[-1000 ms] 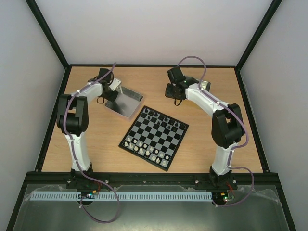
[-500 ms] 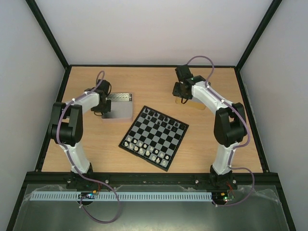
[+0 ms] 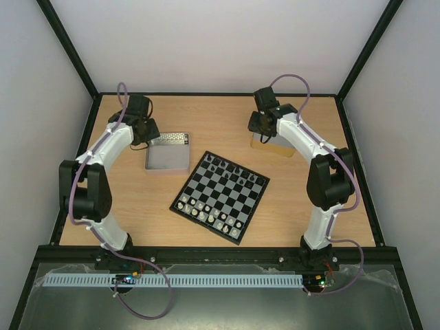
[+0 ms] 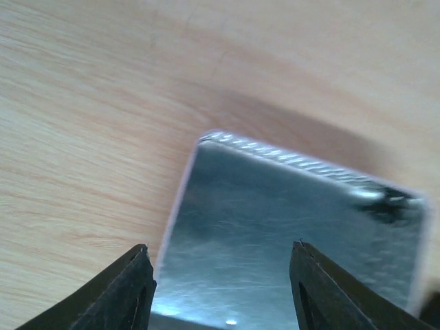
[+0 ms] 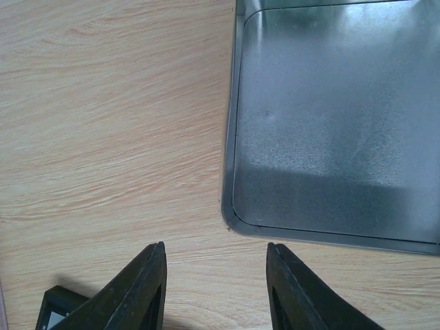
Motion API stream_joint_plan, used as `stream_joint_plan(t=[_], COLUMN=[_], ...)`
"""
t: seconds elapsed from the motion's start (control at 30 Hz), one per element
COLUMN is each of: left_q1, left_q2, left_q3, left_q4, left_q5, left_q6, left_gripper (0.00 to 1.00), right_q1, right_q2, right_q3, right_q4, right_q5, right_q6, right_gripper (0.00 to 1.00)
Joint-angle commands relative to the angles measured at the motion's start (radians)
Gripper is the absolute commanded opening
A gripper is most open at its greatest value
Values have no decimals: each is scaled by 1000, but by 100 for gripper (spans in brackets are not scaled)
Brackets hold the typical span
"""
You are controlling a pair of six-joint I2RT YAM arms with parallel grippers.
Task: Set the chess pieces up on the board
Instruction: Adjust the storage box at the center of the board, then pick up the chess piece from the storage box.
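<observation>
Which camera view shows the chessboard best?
Top external: the whole board lies in view, rim to rim. The left wrist view shows only a metal tray. The right wrist view shows a second metal tray and a dark corner that may be the board's.

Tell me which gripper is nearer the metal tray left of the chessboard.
Left. The left gripper hovers over a corner of that metal tray, jaws open. The right gripper is across the table, by the corner of the other tray.

board (image 3: pixel 221 194) 1 | metal trays (image 3: pixel 168 161) (image 5: pixel 330 117) 2 | arms (image 3: pixel 110 141) (image 3: pixel 302 137) 2 | chess pieces (image 3: pixel 214 163) — uncounted
</observation>
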Motion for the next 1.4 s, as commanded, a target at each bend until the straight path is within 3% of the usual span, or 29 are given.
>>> stream_joint_plan(t=[0.0, 0.17, 0.3, 0.53, 1.37], left_q1=[-23, -71, -114, -113, -131], left_q2=[-58, -41, 45, 180, 291], left_q3=[-60, -190, -189, -148, -201], left_q4=[122, 408, 515, 535, 677], left_q5=[195, 289, 284, 266, 296], left_q6=[-241, -539, -699, -801, -1065], left_gripper=[57, 50, 43, 40, 36], right_q1=[0, 1, -2, -3, -32], right_q2=[-34, -39, -57, -98, -132], right_q3=[28, 18, -1, -14, -47], right_q4=[-26, -27, -19, -16, -6], right_q5=[17, 15, 27, 47, 44], right_q6=[-15, -15, -16, -24, -55], right_gripper=[39, 39, 39, 39, 38])
